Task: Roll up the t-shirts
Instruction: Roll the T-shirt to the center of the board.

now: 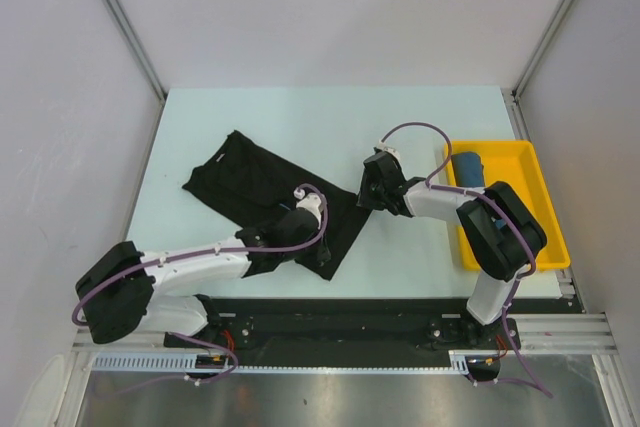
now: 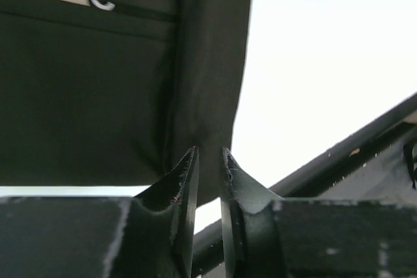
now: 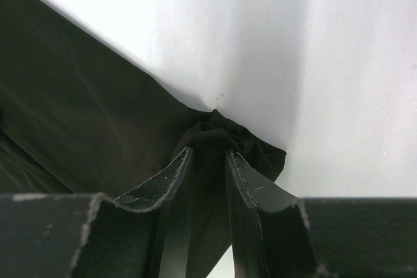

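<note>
Pale tabletop; teal t-shirt overhead only

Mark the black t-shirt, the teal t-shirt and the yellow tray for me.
black t-shirt (image 1: 250,182), overhead view, flat middle of the cloth.
teal t-shirt (image 1: 466,167), overhead view, middle of the bundle.
yellow tray (image 1: 520,172), overhead view, bare floor.

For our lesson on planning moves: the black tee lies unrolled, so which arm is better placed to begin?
Probably right: the right claw pinches a bunched corner of the black t-shirt. The left claw sits at the shirt's near edge, jaws narrowly apart, with no sure grip visible.
</note>
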{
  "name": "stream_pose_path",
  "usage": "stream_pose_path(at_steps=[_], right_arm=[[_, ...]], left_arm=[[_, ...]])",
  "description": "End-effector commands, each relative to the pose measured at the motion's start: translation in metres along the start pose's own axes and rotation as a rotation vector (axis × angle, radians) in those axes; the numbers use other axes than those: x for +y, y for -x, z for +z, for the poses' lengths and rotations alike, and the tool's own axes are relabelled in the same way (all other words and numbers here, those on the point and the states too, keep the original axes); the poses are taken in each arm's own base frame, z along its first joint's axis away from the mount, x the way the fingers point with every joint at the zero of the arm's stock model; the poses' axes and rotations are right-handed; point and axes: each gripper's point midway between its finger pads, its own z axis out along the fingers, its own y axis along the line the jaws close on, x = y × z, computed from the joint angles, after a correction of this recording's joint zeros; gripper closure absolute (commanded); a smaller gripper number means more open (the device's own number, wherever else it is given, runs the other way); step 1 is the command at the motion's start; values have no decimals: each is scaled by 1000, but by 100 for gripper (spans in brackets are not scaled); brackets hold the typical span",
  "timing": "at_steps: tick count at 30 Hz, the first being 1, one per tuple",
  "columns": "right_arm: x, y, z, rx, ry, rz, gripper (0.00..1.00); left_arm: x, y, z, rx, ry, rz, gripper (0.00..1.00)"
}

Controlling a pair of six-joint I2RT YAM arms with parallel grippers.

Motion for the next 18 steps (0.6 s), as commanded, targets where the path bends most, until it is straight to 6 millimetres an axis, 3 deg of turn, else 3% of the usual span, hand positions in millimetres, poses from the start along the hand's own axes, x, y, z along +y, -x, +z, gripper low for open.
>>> stream_pose_path(at_steps=[1, 5, 11, 14, 18], right_arm=[[-9, -6, 12, 17, -35, 0, 70], [-11, -8, 13, 23, -43, -4, 70], [-10, -7, 12, 22, -39, -1, 71], [-6, -5, 10, 17, -26, -1, 70], [-5, -2, 8, 11, -18, 1, 71]], left_arm=[[-2, -15, 1, 25, -11, 1, 78], [13, -36, 7, 59, 34, -16, 81], [21, -46, 10, 81, 65, -6, 83], [11, -26, 1, 44, 59, 18, 83], [-14, 15, -20, -45, 28, 65, 73]])
